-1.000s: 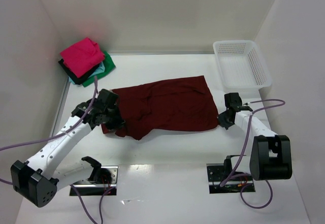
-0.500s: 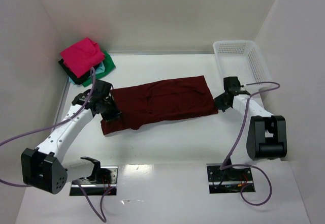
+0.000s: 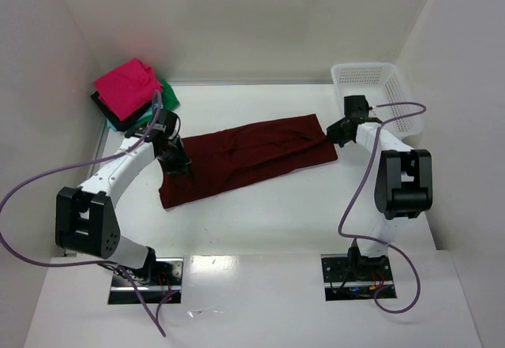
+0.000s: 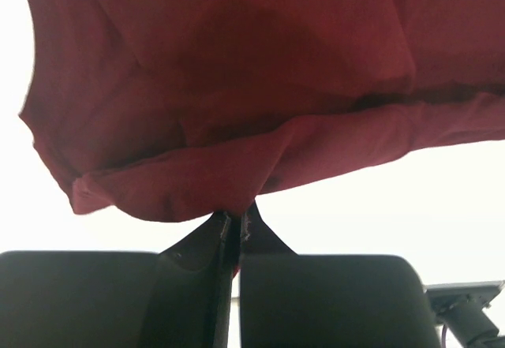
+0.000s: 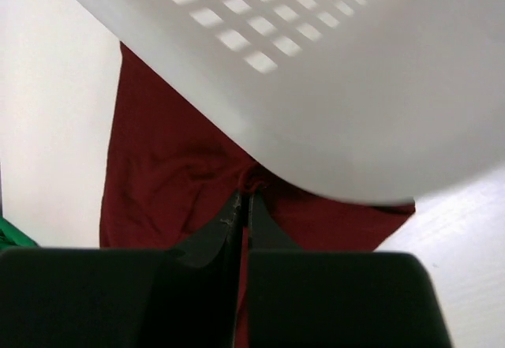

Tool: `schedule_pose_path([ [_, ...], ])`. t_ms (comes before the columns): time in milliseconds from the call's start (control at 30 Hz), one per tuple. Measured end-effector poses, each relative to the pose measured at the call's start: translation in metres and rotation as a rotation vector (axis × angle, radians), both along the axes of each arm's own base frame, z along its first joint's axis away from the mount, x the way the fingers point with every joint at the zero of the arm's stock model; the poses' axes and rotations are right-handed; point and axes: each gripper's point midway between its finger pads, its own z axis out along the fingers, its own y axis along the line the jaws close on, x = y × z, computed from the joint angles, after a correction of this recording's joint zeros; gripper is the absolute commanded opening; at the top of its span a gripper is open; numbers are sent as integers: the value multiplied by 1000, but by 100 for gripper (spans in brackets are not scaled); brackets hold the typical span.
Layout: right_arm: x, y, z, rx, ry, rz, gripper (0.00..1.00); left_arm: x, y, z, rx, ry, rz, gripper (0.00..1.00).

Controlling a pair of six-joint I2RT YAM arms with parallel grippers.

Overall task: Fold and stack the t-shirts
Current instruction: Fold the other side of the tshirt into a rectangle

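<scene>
1. Folded stack (image 3: 130,94): a pink shirt lies on top of green, light blue and black ones. It sits well to the left of the basket (image 3: 392,117), in the back corner. The left arm's cable (image 3: 142,131) arches just beside it, so a wide swing on the basket-far side may nudge or topple the pile.
2. Left gripper (image 3: 177,163): the fingers are pressed together on a small pinch of hem at the shirt end farthest from the basket. The wrist view shows only a thin fold caught at the tips, and that bite may slip once the cloth is drawn taut.
3. Maroon t-shirt (image 3: 248,157): it lies as a long band on the table (image 3: 268,230), with its right end just beside the basket's near-left corner. If the two ends are pulled unequally, the band may skew and leave a crooked fold.
4. Right gripper (image 3: 332,132): the fingers are closed on the shirt edge nearest the basket. In the wrist view the mesh wall hangs close over the fingers. A lift or a sweep toward the basket may strike it or push it along.
5. Basket: a light mesh tray, likely to slide on contact, and loose cloth may snag on its rim.
</scene>
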Motion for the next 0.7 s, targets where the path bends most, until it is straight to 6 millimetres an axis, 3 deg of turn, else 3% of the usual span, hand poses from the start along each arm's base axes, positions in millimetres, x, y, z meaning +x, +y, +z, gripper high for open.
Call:
schedule_pose_path([
  [167,22,3,-6,13,-3,9,0,18,7,1,-3,-11,-1,0],
  [400,38,6,-15,25,0,23,0,40,9,-3,-13,-14,-17,0],
  [700,67,15,-15,47,-40,49,0,49,10,-15,-22,15,-29,0],
])
